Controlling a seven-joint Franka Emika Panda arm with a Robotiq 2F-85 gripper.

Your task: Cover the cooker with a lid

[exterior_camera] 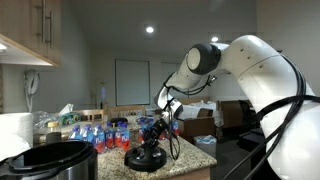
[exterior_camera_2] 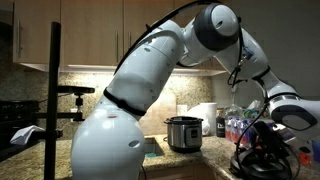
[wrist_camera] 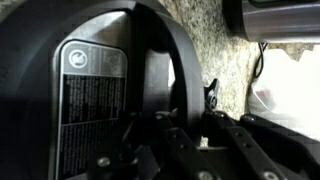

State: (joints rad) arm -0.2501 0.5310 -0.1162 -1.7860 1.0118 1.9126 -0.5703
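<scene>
Gripper (exterior_camera: 157, 135) was clamped shut right on top of the lid (exterior_camera: 147, 158), which sat on the granite counter (exterior_camera: 197, 149), well apart from the cooker (exterior_camera: 55, 160). Couldn't tell if it actually gripped.

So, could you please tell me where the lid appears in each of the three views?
In an exterior view: lid low centre, on the granite counter.
In an exterior view: lid near the bottom right, granite counter beside it.
Wrist view: lid fills the left half.
Shared landmark: the speckled granite counter.
</scene>
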